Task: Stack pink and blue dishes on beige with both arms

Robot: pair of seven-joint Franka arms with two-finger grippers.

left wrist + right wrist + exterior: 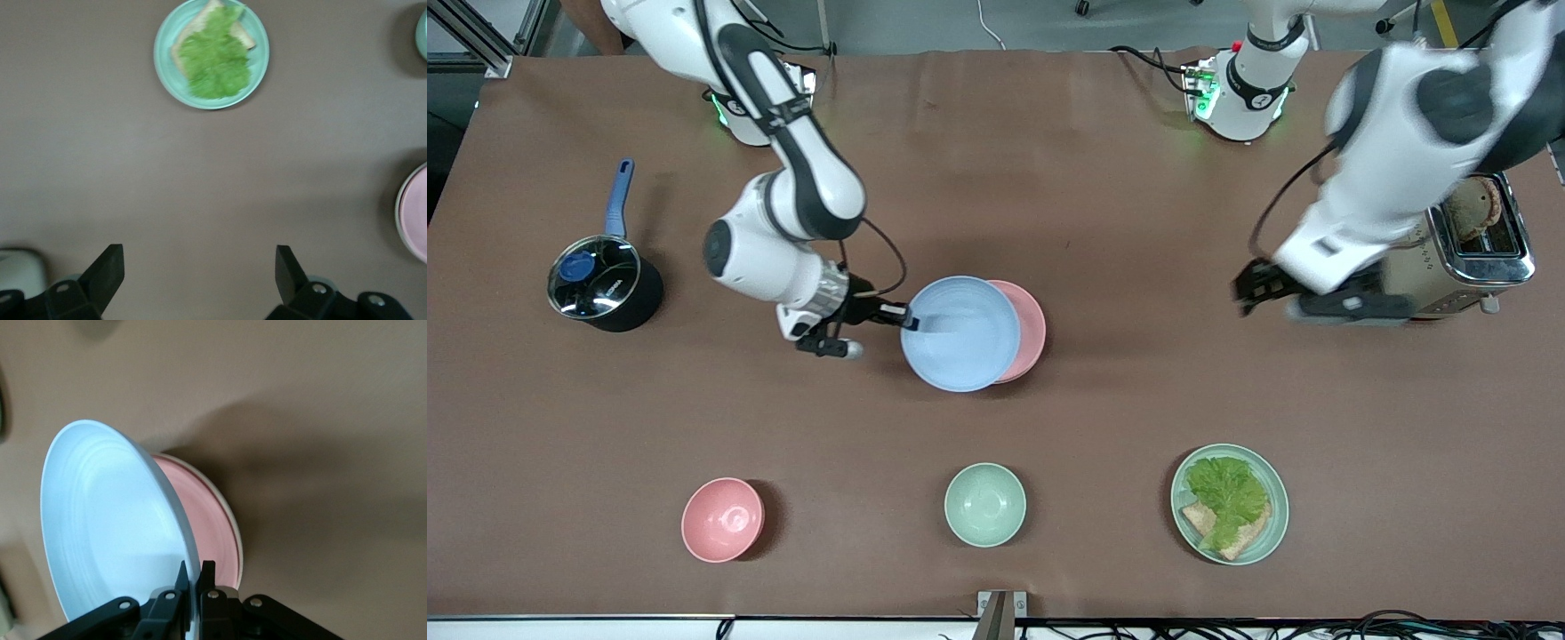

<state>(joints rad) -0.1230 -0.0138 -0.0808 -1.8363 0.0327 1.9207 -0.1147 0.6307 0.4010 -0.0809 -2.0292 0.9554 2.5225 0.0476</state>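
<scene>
Front view: the right gripper (pixel 908 320) clamps the blue plate (pixel 960 333) by its rim, over the pink plate (pixel 1028 330) mid-table. Left wrist view: the left gripper (pixel 200 275) hangs with fingers apart above bare table. Right wrist view: beige plate (pixel 235 527) edge peeks under the pink plate.

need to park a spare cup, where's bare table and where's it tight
Bare brown table lies between the pot and pink bowl, and between the stacked plates and the toaster. It is tight mid-table, where the right claw grips the blue plate over the pink plate.
</scene>
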